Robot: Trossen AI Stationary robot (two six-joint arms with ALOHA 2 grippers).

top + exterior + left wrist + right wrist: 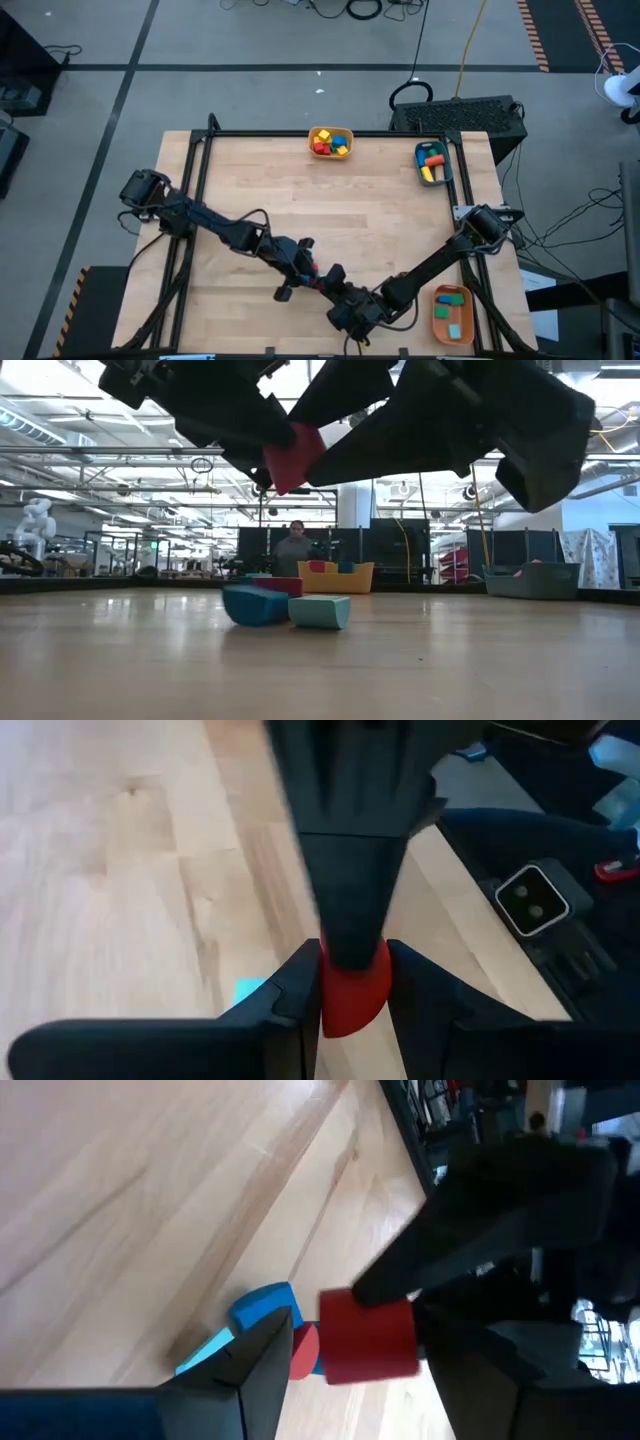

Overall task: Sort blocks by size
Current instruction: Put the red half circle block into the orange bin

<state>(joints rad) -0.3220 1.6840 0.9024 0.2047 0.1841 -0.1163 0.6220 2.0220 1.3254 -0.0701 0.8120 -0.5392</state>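
Open lab hall behind, one person standing far off beyond the table. Pale wooden top, three bins on it: yellow bin mid far edge, teal bin towards the far right corner, orange bin at the near right corner. All three already contain blocks.

Both arms meet low over the near half, about midway across.

- Left pincer: closed on a red block, carried clear above the table, fingers pressing two opposite sides.
- Right pincer: fingers spread wide and straddling the same red block, with a gap showing on at least one side; no grip evident.
- Directly beneath, on the table: blue block, cyan block and a second red piece bunched together, touching or nearly so.

Reading: looks like a hand-over of the red block, left to right, probably bound for a right-side bin. Which bin suits its size cannot be told.

To do it well:
- The right pincer should close on the faces the left is not covering, squarely, not on a corner.
- The left should let go only once the right is firm; otherwise the block drops into the cluster below and scatters it.
- The fingers are crowded, so the pincers should part slowly, straight away from each other.
- Both should keep height over the loose blocks.
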